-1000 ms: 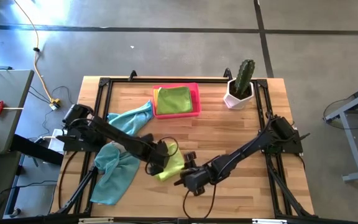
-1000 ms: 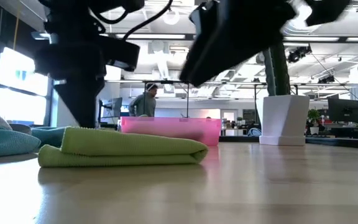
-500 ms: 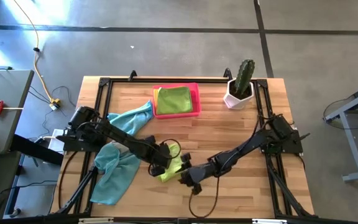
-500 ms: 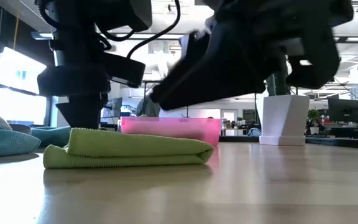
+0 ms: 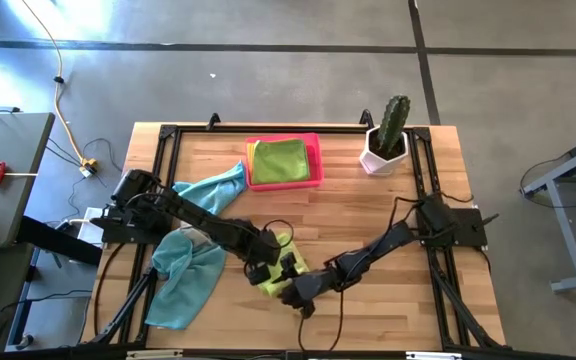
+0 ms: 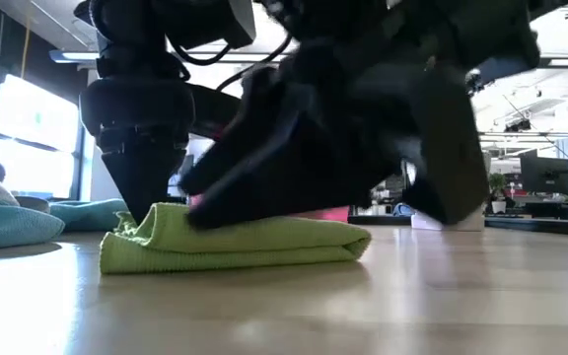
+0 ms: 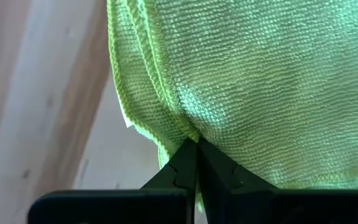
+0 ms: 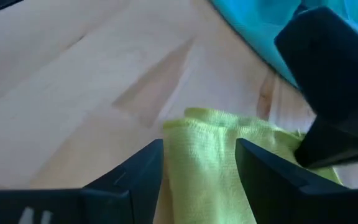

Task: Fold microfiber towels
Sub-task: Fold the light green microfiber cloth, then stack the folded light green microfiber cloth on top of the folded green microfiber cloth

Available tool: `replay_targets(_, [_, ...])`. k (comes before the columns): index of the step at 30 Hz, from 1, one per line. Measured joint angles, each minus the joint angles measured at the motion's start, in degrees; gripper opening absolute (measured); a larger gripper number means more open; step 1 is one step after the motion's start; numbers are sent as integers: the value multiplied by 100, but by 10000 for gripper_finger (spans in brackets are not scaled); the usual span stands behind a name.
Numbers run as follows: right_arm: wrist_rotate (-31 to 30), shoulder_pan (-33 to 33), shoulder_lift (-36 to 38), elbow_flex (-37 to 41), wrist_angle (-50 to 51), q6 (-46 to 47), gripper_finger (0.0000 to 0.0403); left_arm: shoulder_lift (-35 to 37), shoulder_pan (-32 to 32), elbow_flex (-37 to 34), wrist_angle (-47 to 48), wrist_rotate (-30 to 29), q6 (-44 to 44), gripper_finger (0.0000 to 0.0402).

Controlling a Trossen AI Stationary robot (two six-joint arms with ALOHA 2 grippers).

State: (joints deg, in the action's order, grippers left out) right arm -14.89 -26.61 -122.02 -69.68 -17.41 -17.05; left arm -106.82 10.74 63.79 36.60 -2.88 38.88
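Two dark arms meet over a folded lime towel (image 5: 280,268) near the front middle of the wooden table (image 5: 368,210). The left gripper (image 5: 264,268) has its fingers pinched together on the towel's edge; the left wrist view shows the two tips closed tight against bunched layers of lime cloth (image 7: 260,93). The right gripper (image 5: 290,288) comes in from the other side with its fingers (image 8: 135,168) partly open, one on either side of the towel's folded end (image 8: 210,155), and whether they touch the cloth cannot be told. In the low view the lime towel (image 6: 235,245) lies flat in several layers on the tabletop, with both arms pressing close above it, the left gripper (image 6: 146,192) standing upright at one end. A teal towel (image 5: 183,275) lies crumpled at the table's front left, touching a second teal towel (image 5: 211,188) spread out just behind it, beside the left arm. At the back of the table a pink tray (image 5: 313,160) holds another green towel (image 5: 280,160), folded flat inside it. A potted cactus (image 5: 388,135) in a white pot stands at the back right corner, well apart from the work. Through the low view, the teal cloth (image 6: 13,222) sits in a soft heap at the table's edge.
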Motion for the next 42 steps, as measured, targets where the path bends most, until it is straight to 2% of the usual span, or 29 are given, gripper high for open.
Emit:
replay_targets(4, [2,0,-299,-220,91,-23,201,-3,-30,-2,-109,219,-5,1])
replay_targets(8, [-252,-2,-494,-448,148,-137,202,-5,-34,-7,-200,342,-5,0])
replay_targets(17, [-419,31,-568,-543,281,185,194,-11,-32,-7,-235,503,-12,0])
replay_targets(21, [-346,31,-560,-552,496,436,156,-11,-7,-7,-196,532,-57,1])
replay_targets(26, [54,37,-549,-556,708,933,74,-11,28,-7,-213,549,-341,1])
replay_targets(30, [316,46,-371,-541,1102,954,11,-11,63,-7,-244,560,-536,3])
replay_targets(34, [248,46,-159,-524,1600,1107,18,-11,73,-4,-249,546,-823,29])
replay_targets(42, [303,55,59,-522,2412,1399,6,-9,-101,-2,-194,438,-973,118])
